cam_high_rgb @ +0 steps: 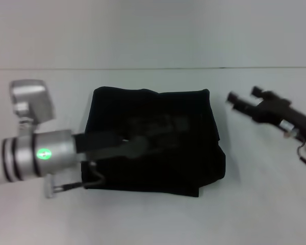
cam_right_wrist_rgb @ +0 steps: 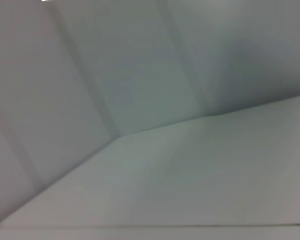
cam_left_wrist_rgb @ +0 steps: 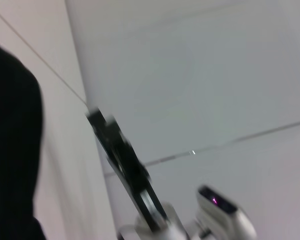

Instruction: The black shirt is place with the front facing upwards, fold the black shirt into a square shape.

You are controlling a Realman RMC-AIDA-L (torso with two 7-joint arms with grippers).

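Observation:
The black shirt (cam_high_rgb: 153, 140) lies on the white table, folded into a rough square with bulging corners on its right side. No lettering shows on it. My left gripper (cam_high_rgb: 143, 144) reaches in from the left and hovers well above the middle of the shirt, black against black. My right gripper (cam_high_rgb: 245, 96) hangs open to the right of the shirt, clear of the cloth, with nothing in it. In the left wrist view an edge of the shirt (cam_left_wrist_rgb: 12, 150) shows, with the right gripper (cam_left_wrist_rgb: 97, 120) farther off.
The white table (cam_high_rgb: 153, 224) runs all around the shirt, with its back edge meeting a pale wall (cam_high_rgb: 153, 30). The right wrist view holds only the white table (cam_right_wrist_rgb: 190, 175) and wall.

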